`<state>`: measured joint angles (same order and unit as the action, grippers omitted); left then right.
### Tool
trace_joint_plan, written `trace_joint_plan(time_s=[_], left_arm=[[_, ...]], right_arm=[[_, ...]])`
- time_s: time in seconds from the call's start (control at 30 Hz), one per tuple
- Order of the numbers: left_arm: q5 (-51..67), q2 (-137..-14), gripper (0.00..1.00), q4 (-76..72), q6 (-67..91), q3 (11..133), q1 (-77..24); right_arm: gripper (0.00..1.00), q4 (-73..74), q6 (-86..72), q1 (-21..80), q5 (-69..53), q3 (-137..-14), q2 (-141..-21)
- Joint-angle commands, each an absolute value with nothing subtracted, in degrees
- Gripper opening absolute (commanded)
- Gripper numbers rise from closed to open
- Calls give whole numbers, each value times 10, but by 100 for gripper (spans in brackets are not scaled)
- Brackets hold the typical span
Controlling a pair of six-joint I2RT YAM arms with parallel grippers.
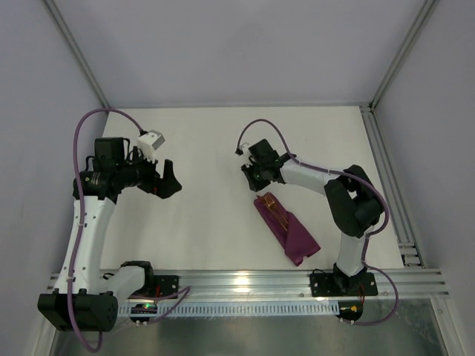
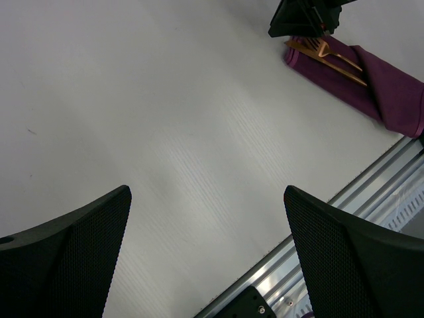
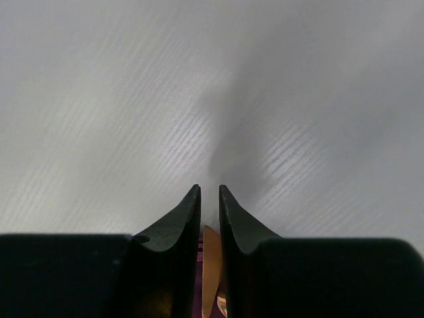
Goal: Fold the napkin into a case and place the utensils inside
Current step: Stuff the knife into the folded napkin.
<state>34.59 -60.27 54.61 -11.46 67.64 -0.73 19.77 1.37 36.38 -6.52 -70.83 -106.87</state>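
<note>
The napkin lies folded as a narrow plum-purple case point(image 1: 291, 231) point(image 2: 392, 93), slanting toward the near right. Copper utensils point(image 1: 275, 209) point(image 2: 334, 58) stick out of its far end, fork tines showing. My right gripper point(image 1: 261, 190) point(image 3: 209, 189) hangs over that end with its jaws only a sliver apart. A copper utensil tip point(image 3: 211, 265) lies just short of them above purple cloth. My left gripper point(image 1: 169, 180) point(image 2: 207, 189) is wide open over bare table far to the left, holding nothing.
An aluminium rail point(image 1: 245, 280) point(image 2: 371, 192) runs along the near table edge, close to the case's lower end. Another rail point(image 1: 386, 170) borders the right side. White walls enclose the table on the back and sides.
</note>
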Motion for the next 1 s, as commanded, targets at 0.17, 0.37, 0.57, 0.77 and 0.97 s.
trace_joint_plan(time_s=[0.17,0.37,0.57,0.77,0.97], left_arm=[[358,-602,99,538,-125,673,-7],[358,-603,99,536,-124,673,-7],[356,-601,99,537,-125,673,-7],[356,-602,99,536,-126,671,-7],[355,-601,99,534,-125,672,-7]], right_arm=[[20,198,7,359,-51,-690,-1059],[19,197,1,360,-50,-661,-1031],[19,200,1,360,-43,-641,-1013],[19,208,-13,362,-25,-637,-998],[25,215,-18,370,-17,-642,-974]])
